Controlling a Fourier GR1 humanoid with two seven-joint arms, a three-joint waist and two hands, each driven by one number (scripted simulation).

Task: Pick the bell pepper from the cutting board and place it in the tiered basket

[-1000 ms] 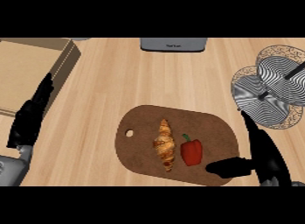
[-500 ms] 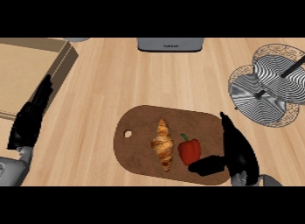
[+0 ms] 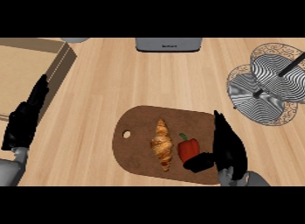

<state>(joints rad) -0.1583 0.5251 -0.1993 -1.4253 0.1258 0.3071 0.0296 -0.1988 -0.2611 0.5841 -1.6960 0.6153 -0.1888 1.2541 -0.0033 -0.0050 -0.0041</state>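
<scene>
While thumb touches bell pepper, right hand open.

The pepper is red with a green stem; the croissant is golden brown. The board is dark brown on a light wood-grain counter. The basket is silver wire in concentric rings.

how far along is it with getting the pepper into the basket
Early stage. Done: the right hand has reached the cutting board and sits beside the bell pepper, thumb close to it. In hand: nothing yet; the pepper lies on the board next to the croissant. Left: grasp, lift and carry it to the tiered basket. The left hand rests open at the left.
</scene>
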